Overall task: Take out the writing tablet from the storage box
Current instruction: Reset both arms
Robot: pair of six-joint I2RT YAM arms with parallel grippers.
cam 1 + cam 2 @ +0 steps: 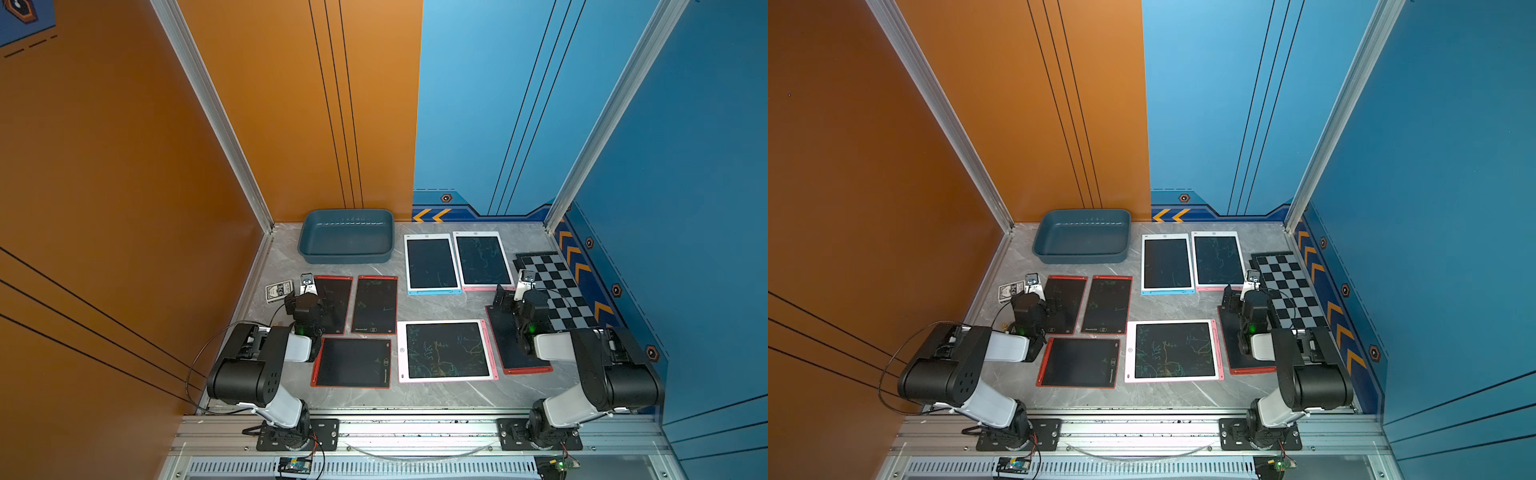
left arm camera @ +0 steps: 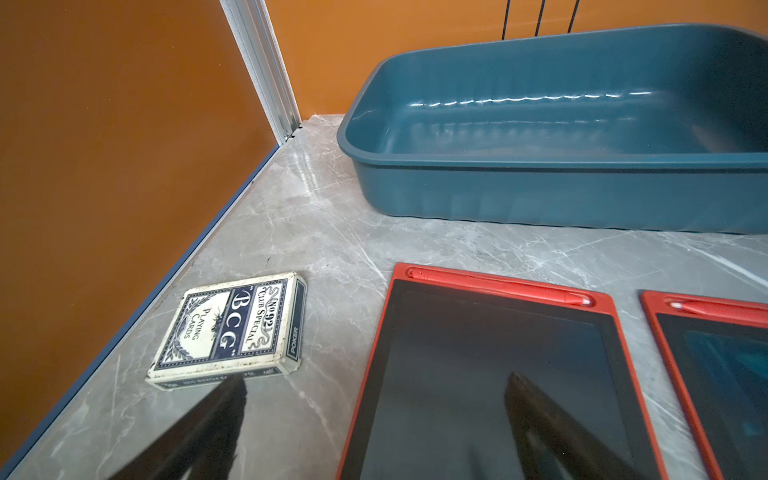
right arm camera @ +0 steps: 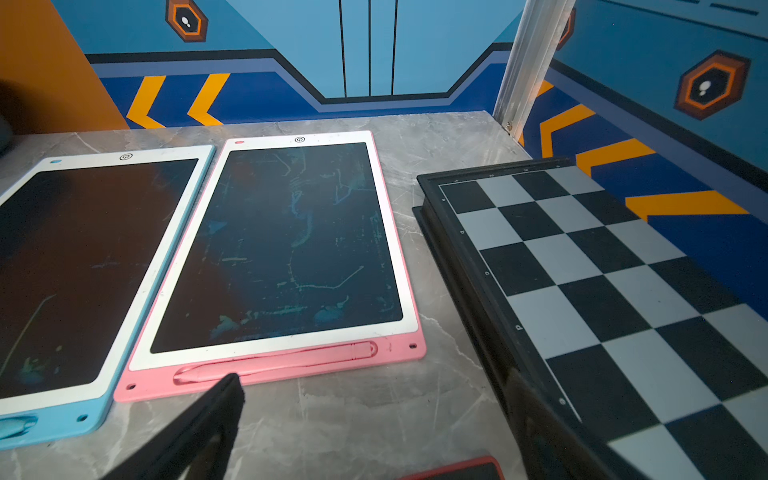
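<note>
We see a dark teal-blue storage box [image 1: 346,255], black-screened red-framed tablets [image 1: 374,305], a white pink-edged tablet [image 3: 274,249], a white blue-edged tablet [image 1: 432,264], a black-and-grey chequered board [image 3: 602,270] and a navy-and-cream card box [image 2: 228,328], all on a grey veined worktop [image 1: 440,307].

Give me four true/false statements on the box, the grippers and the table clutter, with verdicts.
1. The storage box holds a tablet. False: it is empty.
2. The left gripper and the right gripper are both open, holding nothing. True.
3. The card pack lies in the box. False: it lies on the table, beside a red-framed tablet.
4. The chequered board lies beside the pink-framed tablet, apart from it. True.
</note>
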